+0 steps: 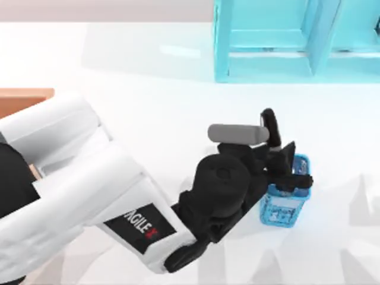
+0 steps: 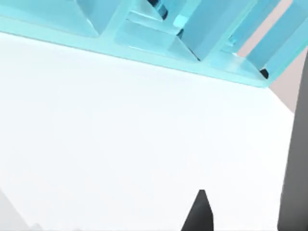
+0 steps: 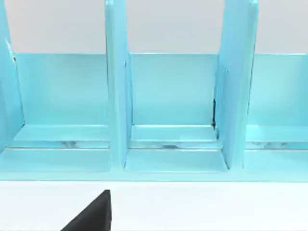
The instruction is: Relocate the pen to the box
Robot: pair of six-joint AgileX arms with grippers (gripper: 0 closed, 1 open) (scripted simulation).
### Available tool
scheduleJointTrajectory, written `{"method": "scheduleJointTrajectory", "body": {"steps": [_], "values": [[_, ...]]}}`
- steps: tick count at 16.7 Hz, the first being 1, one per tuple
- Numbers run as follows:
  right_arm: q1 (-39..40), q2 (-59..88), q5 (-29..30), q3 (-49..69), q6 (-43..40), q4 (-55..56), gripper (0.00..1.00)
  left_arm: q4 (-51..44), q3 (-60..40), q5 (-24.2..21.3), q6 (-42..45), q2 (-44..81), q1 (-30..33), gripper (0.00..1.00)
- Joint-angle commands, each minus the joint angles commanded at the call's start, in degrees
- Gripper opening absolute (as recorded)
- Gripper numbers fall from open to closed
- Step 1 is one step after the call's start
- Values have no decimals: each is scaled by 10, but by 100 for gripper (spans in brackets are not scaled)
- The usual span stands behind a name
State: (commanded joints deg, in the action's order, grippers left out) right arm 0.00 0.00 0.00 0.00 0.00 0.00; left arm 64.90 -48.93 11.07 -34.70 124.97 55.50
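Note:
My left arm reaches from the left across the table, and its gripper (image 1: 279, 151) hangs over the blue mesh cup (image 1: 285, 205). A slim black rod with a rounded end (image 1: 270, 123) sticks out beside the gripper toward the shelf. It is the pen. In the left wrist view a black tip of the gripper (image 2: 199, 214) and a dark grey strip (image 2: 293, 163) stand before the bare table. The box (image 1: 24, 98) is an orange-brown corner at the left edge, partly covered by my left arm. My right gripper (image 3: 94, 211) is parked facing the shelf.
A cyan shelf unit (image 1: 285, 41) with upright dividers stands along the back right of the table, also seen as the shelf (image 2: 192, 38) and the shelf (image 3: 168, 96). White tabletop (image 1: 178, 101) lies between the box and the shelf.

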Motion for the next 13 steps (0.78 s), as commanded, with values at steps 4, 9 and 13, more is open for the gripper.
{"method": "scheduleJointTrajectory", "body": {"steps": [4, 9, 13], "values": [[0, 0, 0, 0, 0, 0, 100, 0, 0, 0, 0, 0, 0, 0], [0, 0, 0, 0, 0, 0, 100, -30, 9, -16, 9, -50, -25, 0], [0, 0, 0, 0, 0, 0, 100, -127, 43, -67, 23, -183, -82, 0]]}}
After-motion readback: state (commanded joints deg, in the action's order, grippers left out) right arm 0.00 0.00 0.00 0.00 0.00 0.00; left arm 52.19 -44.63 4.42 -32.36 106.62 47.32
